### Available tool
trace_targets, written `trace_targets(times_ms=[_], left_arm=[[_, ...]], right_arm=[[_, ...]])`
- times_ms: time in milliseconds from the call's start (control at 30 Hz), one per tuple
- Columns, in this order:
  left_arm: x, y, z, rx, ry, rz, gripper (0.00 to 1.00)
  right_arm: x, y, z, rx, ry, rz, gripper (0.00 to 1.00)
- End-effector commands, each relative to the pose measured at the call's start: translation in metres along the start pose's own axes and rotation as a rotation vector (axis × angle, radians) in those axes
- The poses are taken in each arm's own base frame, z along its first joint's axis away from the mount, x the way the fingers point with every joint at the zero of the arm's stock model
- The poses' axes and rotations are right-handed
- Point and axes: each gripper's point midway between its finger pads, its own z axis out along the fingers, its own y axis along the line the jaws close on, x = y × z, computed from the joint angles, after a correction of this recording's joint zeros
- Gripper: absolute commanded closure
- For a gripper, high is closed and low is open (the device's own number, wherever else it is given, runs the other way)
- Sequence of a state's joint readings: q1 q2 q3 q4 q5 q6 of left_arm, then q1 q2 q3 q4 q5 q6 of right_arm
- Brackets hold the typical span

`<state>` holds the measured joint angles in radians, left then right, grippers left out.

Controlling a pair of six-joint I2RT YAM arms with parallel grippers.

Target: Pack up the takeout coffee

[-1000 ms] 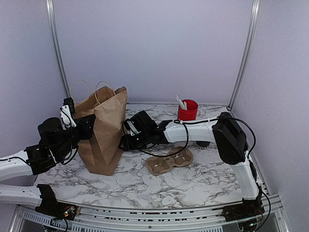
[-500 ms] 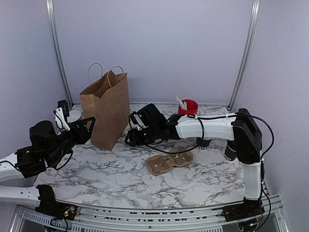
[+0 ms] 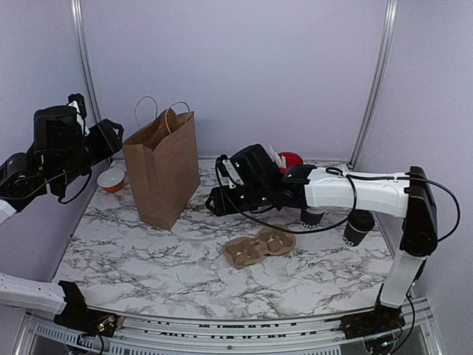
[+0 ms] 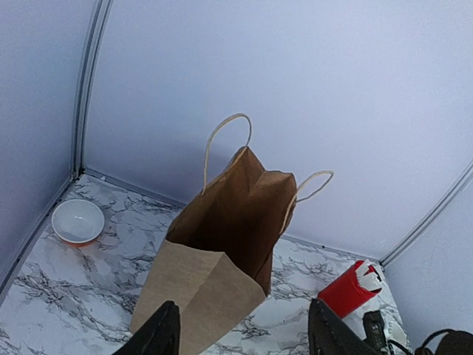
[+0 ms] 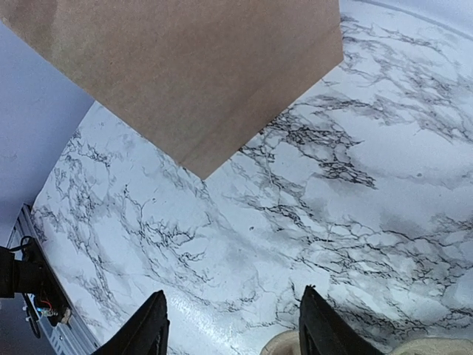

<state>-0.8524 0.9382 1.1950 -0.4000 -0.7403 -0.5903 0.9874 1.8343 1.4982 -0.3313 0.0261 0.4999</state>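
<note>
Left gripper (image 4: 244,333) and right gripper (image 5: 233,319) both spread, empty. The takeout coffee (image 3: 358,226) sits at three o'clock from the cardboard carrier (image 3: 259,247), another black cup (image 3: 312,217) beside it. The paper bag (image 3: 162,177) stands at ten o'clock.

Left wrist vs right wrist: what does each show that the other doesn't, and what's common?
Left wrist only: the top and handles of the paper bag, a white bowl, the red cup. Right wrist only: a tan cardboard sliver at the bottom edge. Both: the bag's side, the marble table, and an open gripper: left gripper, right gripper.
</note>
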Motion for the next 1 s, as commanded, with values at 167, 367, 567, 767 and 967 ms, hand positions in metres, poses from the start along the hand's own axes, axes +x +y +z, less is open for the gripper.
trace_targets(times_ms=[167,367,567,767,967], left_arm=[[-0.016,0.017,0.055,-0.11,0.228,0.178,0.38],[-0.036,0.012,0.102,-0.065,0.28,0.205,0.38],[-0.041,0.024,0.156,-0.084,0.331,0.202,0.36],[-0.04,0.017,0.196,-0.061,0.348,0.252,0.3],[-0.03,0.026,0.23,-0.119,0.362,0.327,0.26]], right_arm=[[0.0,-0.006,-0.056,0.045,-0.065,-0.018,0.35],[0.0,-0.014,-0.083,0.065,-0.092,-0.016,0.32],[-0.001,-0.019,-0.103,0.083,-0.117,-0.007,0.29],[0.001,-0.027,-0.123,0.108,-0.143,0.006,0.28],[0.004,-0.034,-0.136,0.132,-0.152,0.016,0.28]])
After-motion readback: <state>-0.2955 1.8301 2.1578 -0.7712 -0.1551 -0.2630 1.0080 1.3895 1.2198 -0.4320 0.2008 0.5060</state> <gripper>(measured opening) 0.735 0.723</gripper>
